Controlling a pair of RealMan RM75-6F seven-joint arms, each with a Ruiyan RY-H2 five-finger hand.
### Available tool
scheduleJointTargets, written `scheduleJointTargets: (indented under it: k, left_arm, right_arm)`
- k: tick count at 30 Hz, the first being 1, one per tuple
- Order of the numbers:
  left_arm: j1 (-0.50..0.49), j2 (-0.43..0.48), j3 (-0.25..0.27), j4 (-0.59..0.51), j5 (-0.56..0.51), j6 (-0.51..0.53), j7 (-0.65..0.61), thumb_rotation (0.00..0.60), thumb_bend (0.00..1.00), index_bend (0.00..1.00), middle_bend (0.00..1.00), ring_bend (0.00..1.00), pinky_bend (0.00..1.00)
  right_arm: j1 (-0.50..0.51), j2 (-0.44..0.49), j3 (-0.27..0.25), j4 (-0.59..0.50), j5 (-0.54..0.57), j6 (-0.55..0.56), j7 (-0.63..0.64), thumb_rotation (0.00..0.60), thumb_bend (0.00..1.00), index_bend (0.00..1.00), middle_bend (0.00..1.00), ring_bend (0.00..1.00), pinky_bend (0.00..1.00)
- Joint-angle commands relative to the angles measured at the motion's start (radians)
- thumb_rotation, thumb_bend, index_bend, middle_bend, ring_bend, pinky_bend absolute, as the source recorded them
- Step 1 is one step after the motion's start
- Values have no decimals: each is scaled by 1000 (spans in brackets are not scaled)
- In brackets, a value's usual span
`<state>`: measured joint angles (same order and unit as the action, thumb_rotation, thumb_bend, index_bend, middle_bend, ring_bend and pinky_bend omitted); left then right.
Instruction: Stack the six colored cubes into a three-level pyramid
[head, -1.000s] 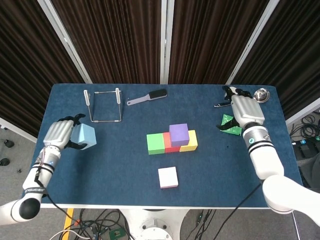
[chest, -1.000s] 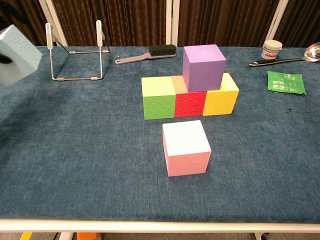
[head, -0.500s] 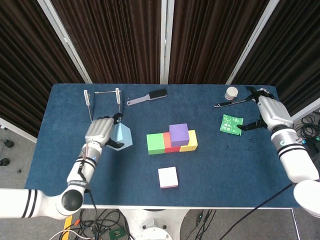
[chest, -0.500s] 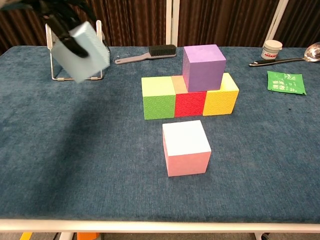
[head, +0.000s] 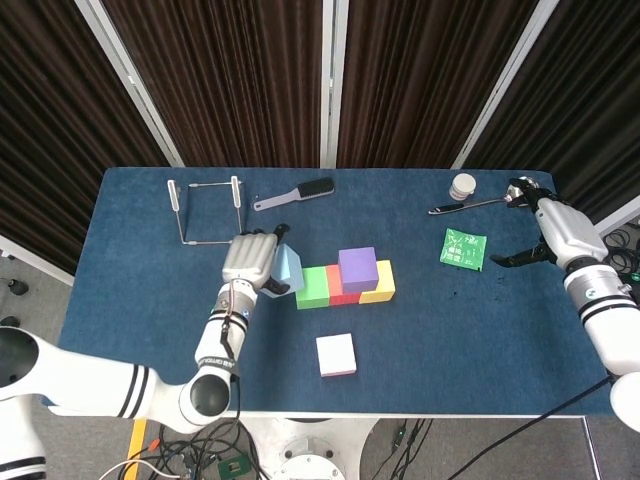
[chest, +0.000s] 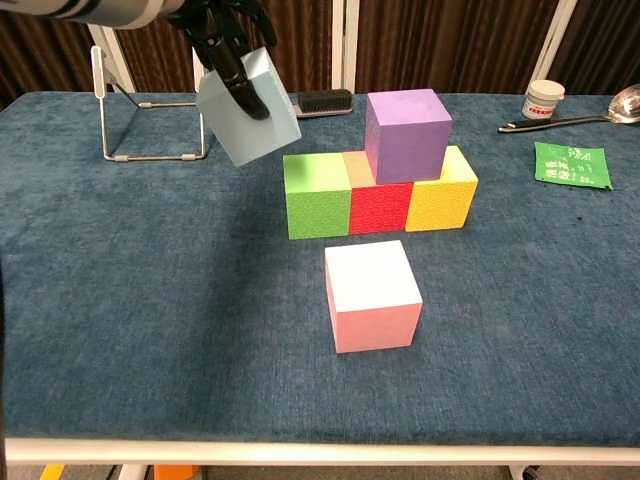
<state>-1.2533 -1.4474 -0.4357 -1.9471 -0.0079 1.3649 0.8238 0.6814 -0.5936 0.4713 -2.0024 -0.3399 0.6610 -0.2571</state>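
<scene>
The left hand (chest: 225, 35) clamps the tilted light blue cube (chest: 248, 107) aloft just left of the green cube (chest: 317, 196), a seemingly light, stiff foam block best gripped by opposite faces, while the right hand (head: 551, 222) idles with fingers apart.

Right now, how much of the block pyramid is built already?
About halfway. The bottom row is done: green cube, red cube and yellow cube sit side by side, and the purple cube already sits on top. The left hand holds the light blue cube in the air beside the green one. The pink cube waits on the table, probably for the top.
</scene>
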Motion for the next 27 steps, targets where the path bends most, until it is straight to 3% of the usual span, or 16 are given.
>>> scheduleJointTargets:
  k: [1,5,16,27]
  left_arm:
    - [-23,-28,-6,40,-23,5,28,600,206,137,523,191,215]
    - [-35,-57,-10,84,-46,-1,47,600,206,137,523,192,215]
    - [-74,-141,-17,146,-50,-8,98,600,206,137,523,192,215]
    - [-87,-182,-36,201,-48,-4,127,600,206,137,523,192,215]
  right_arm:
    - [1,7,-13,10,-26,-12,45,600,21,0,203,0,0]
    - [-11,0,-20,21,-72,9,101,600,20,0,203,0,0]
    - [-109,14,35,71,-213,6,394,600,14,0,217,0,0]
    - [-143,4,35,116,-306,-3,531,600,14,0,208,0,0]
